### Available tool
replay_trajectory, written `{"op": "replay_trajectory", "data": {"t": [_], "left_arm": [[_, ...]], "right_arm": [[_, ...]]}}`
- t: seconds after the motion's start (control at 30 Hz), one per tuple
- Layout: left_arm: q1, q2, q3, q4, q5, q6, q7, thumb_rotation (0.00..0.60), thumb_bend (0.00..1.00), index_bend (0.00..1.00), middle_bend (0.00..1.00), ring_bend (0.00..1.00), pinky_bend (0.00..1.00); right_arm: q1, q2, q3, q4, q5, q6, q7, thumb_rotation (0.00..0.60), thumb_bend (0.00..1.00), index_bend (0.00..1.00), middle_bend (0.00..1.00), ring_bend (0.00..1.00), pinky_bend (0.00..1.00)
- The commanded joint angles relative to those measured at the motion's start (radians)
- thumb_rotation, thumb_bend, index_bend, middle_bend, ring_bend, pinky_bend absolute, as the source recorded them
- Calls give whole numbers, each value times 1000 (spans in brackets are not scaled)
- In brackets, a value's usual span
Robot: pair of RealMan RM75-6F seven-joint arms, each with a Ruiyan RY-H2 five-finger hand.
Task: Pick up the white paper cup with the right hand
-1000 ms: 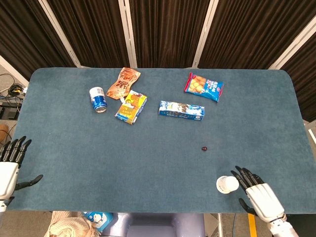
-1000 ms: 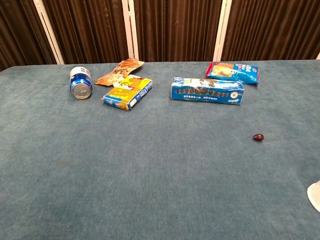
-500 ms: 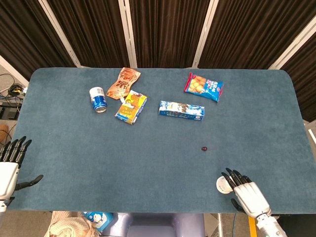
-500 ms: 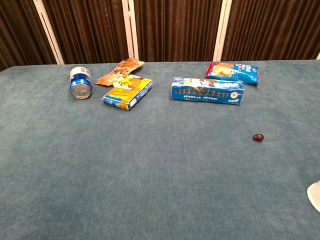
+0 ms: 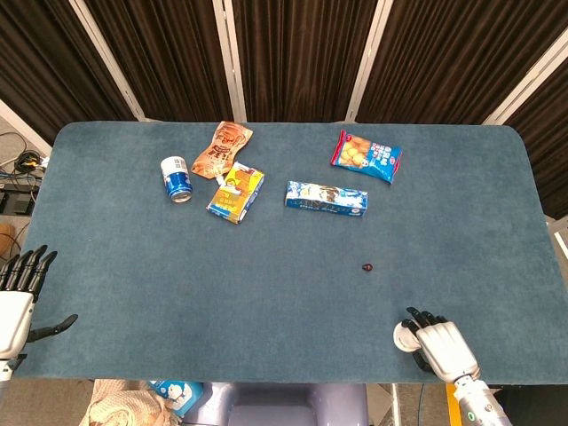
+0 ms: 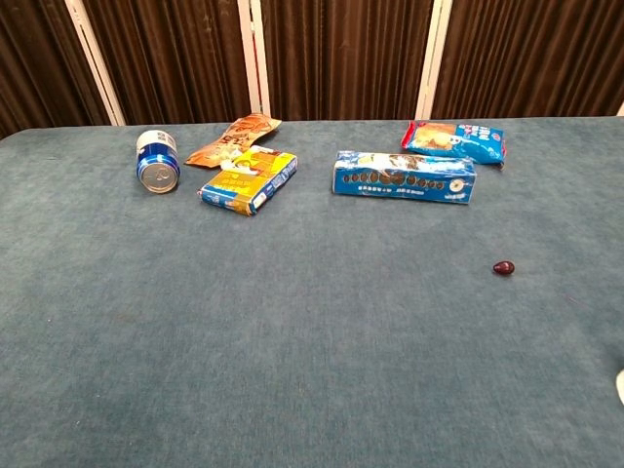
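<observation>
The white paper cup sits near the table's front edge at the right; in the chest view only a sliver of the cup shows at the right border. My right hand is pressed against the cup's right side. Its dark fingers curl over the cup's far side and hide part of it, gripping it while it stays on the table. My left hand hangs off the table's front left corner with its fingers spread, holding nothing.
A small dark object lies just beyond the cup. Farther back lie a blue can, an orange pouch, a yellow box, a blue biscuit box and a blue snack bag.
My right hand lowered to the cup and its fingers curled around it. The cup shifted slightly toward the front edge, nearly leaving the chest view. The left hand stayed still.
</observation>
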Motion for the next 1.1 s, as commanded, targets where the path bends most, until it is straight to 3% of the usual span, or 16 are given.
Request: {"op": "replay_trajectory", "data": {"t": [0.03, 0.63, 0.87, 1.1], "left_arm": [[0, 0, 0, 0, 0, 0, 0, 600, 13, 0, 0, 0, 0], [0, -1, 1, -1, 3, 1, 2, 600, 14, 0, 0, 0, 0], [-1, -1, -1, -1, 0, -2, 1, 600, 14, 0, 0, 0, 0], [-4, 1, -1, -5, -4, -9, -2, 600, 14, 0, 0, 0, 0]], "right_arm": [[1, -1, 0, 2, 2, 4, -1, 600, 456, 341, 206, 260, 373], [15, 5, 16, -29, -10, 46, 19, 600, 458, 415, 253, 308, 373], [55, -3, 78, -68, 21, 53, -3, 600, 459, 415, 253, 308, 373], [125, -68, 149, -51, 111, 12, -111, 600, 459, 415, 253, 308, 373]]}}
